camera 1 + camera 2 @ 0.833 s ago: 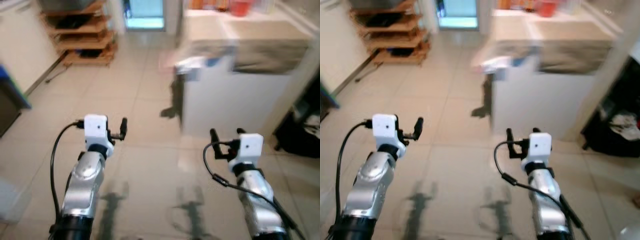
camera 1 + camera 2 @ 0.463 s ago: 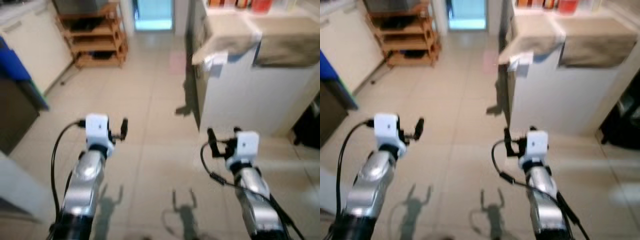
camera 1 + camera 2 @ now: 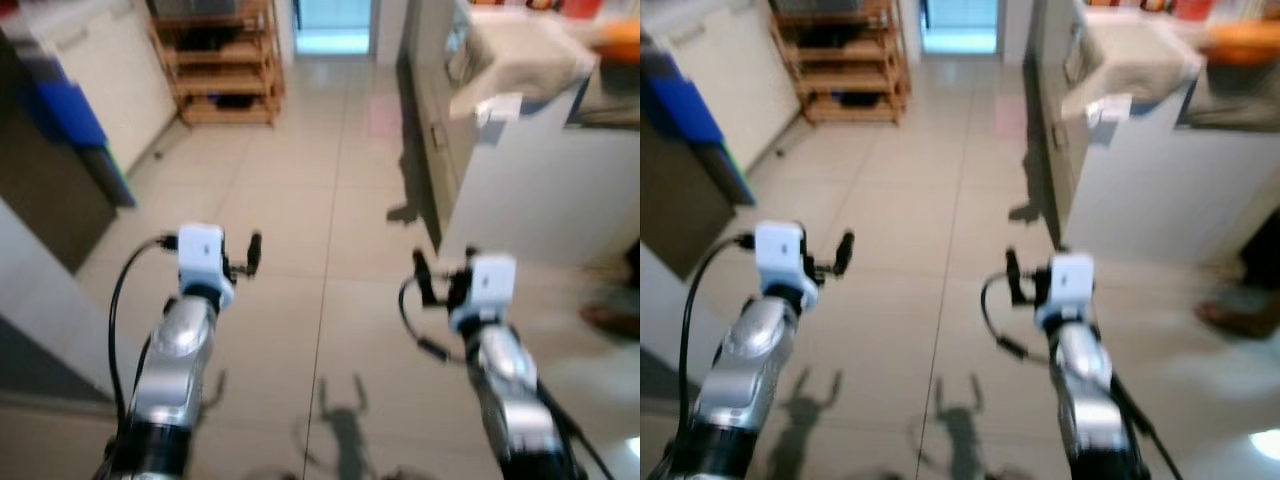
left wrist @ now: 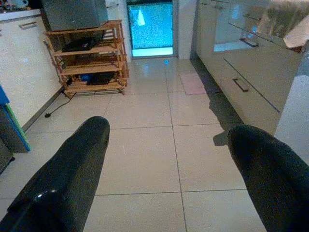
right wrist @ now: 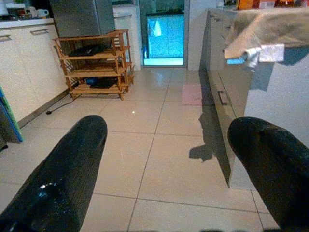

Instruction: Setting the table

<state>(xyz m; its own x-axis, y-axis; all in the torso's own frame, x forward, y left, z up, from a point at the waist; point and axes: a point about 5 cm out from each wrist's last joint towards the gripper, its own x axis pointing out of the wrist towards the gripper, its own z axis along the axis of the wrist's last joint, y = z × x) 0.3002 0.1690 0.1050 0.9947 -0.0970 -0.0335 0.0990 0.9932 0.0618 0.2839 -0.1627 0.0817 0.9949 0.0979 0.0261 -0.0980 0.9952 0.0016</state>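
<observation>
Both the left tool (image 4: 166,159) and the right tool (image 5: 166,164) are spread wide and hold nothing above the blurry tiled floor (image 3: 330,200), with the surface (image 3: 520,50) cut off at the edge.

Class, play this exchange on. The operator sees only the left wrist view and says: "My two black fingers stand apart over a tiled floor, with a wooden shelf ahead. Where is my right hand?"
Observer: The right hand is held out over the floor, about level with the left hand, with nothing in it.
Operator: Is it open?
Observer: Yes. In the right wrist view its fingers stand wide apart.
Operator: What lies on the unit to my right?
Observer: A beige cloth hangs over the edge of the counter, and a white tag hangs from it.
</observation>
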